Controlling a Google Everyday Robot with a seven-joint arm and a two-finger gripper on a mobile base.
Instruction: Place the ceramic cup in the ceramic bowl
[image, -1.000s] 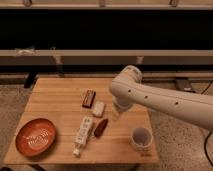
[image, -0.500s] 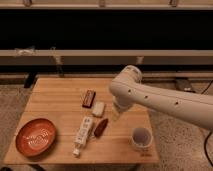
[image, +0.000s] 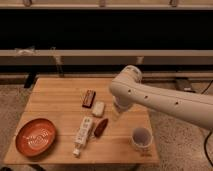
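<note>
The ceramic cup (image: 141, 137) is small and white with a greyish inside. It stands upright near the table's front right corner. The ceramic bowl (image: 36, 136) is wide, shallow and orange-red with pale swirl lines, and sits at the front left corner. My gripper (image: 118, 111) hangs below the white arm (image: 150, 97) over the middle of the table, behind and to the left of the cup. It is well apart from both the cup and the bowl. It holds nothing that I can see.
On the wooden table (image: 55, 95) lie a white remote-like stick (image: 82, 132), a dark red oblong item (image: 101, 126), a small pale packet (image: 98, 108) and a brown bar (image: 89, 98). A dark wall with ledges stands behind the table.
</note>
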